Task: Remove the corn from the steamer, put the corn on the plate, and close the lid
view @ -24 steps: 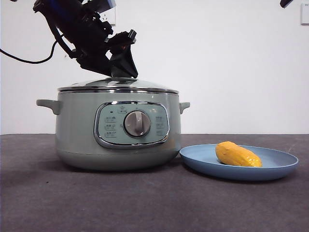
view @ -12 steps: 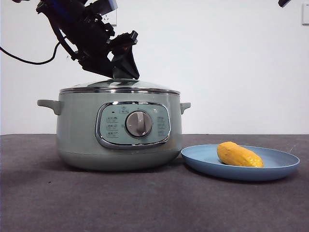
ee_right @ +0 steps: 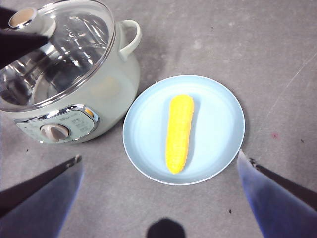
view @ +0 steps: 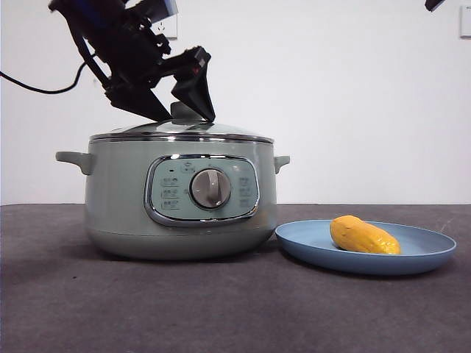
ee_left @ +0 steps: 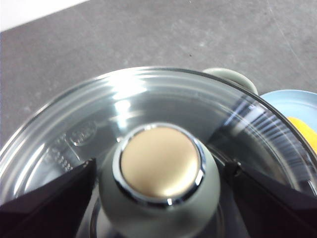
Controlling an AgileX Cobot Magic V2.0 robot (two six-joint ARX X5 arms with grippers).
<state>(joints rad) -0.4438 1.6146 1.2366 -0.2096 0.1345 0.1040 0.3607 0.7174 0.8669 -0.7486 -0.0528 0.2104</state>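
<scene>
Lid (view: 180,129) sits on the steamer (view: 180,195); left gripper (view: 180,110), jaws apart around its knob, could snag it lifting off.

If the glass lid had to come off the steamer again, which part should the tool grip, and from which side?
The knob on top of the lid, from above. It stands up at the dome's centre with a narrower neck that two jaws can straddle; the glass is smooth and sloped. The left tool is open around it now.

One steamer (view: 180,195), one lid (view: 180,129), one plate (view: 419,254), one corn (view: 363,235)
</scene>
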